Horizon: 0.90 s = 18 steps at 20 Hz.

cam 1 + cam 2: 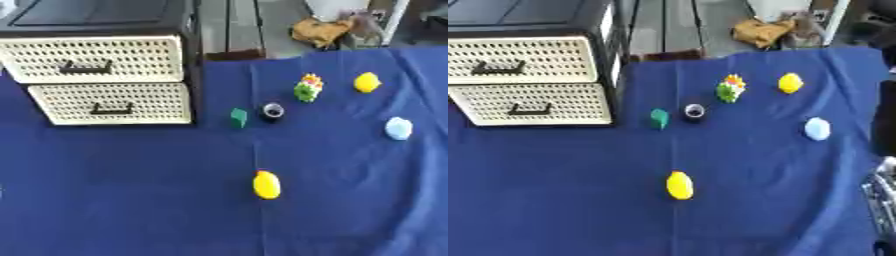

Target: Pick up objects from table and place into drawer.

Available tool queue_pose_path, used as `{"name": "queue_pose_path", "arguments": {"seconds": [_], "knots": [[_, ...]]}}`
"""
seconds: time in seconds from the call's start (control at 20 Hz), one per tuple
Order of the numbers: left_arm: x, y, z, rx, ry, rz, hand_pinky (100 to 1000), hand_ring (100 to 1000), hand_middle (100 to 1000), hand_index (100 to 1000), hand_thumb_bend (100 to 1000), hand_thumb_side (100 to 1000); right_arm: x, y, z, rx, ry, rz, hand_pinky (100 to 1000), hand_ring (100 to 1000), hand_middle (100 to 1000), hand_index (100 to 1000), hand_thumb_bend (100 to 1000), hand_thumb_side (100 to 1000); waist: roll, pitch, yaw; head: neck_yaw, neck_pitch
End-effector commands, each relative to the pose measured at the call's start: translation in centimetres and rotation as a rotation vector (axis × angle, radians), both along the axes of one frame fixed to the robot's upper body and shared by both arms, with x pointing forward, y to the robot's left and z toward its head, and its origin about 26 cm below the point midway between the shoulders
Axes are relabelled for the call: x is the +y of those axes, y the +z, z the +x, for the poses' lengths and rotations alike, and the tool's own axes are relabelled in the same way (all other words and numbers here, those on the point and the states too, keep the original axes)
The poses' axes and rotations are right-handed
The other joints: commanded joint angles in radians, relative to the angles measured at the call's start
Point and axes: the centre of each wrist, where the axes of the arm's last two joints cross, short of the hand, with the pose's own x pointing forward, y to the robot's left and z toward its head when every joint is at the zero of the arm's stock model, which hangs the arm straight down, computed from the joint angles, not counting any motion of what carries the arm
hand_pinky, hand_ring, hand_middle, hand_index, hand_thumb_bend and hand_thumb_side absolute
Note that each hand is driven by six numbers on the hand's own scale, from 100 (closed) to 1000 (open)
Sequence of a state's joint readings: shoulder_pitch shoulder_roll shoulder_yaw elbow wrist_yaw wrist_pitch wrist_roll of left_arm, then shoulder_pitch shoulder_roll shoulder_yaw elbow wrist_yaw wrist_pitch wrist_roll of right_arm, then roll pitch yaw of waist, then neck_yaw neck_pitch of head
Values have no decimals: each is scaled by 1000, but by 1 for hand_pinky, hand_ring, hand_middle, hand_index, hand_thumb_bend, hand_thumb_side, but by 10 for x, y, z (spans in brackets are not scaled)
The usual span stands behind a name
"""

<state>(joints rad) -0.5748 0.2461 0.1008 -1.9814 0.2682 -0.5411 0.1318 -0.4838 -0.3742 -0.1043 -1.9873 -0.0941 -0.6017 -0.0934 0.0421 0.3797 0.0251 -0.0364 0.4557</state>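
A black drawer unit point(188, 65) stands at the table's back left, with its two cream perforated drawers, upper point(92, 59) and lower point(109, 102), both closed. Loose on the blue cloth lie a yellow oval thing point(267, 185) near the middle, a small green block point(239, 117), a black round thing with a pale centre point(273, 111), a green, orange and yellow toy point(308, 88), a second yellow thing point(367, 82) and a pale blue thing point(398, 128). Part of my right hand or arm point(881, 197), silver and black, shows at the right edge, well apart from all of them. My left hand is out of sight.
The blue cloth point(131, 200) covers the whole table. Beyond the far edge there is a brown heap point(319, 31) on the floor and some furniture legs.
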Motion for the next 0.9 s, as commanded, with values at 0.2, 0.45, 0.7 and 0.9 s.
{"name": "queue_pose_path", "arguments": {"seconds": [0.2, 0.45, 0.7, 0.9], "knots": [[16, 3, -7, 46, 112, 137, 492, 651, 710, 872, 100, 969, 0, 4, -3, -11, -7, -26, 724, 789, 528, 783, 100, 962, 5, -25, 3, 1, 5], [41, 10, -13, 27, 340, 393, 455, 606, 687, 891, 100, 872, 0, 3, -3, -1, -2, -28, 724, 789, 529, 784, 100, 963, 11, -35, 0, 0, 9], [58, 23, -20, 26, 561, 596, 355, 535, 617, 930, 100, 811, 0, 2, -3, 7, 5, -30, 723, 789, 530, 784, 100, 962, 13, -46, -2, 10, 14], [67, 29, -25, 57, 748, 829, 310, 500, 574, 946, 100, 806, 0, 1, -3, 12, 10, -37, 722, 788, 530, 784, 100, 962, 16, -53, -5, 15, 16]]}}
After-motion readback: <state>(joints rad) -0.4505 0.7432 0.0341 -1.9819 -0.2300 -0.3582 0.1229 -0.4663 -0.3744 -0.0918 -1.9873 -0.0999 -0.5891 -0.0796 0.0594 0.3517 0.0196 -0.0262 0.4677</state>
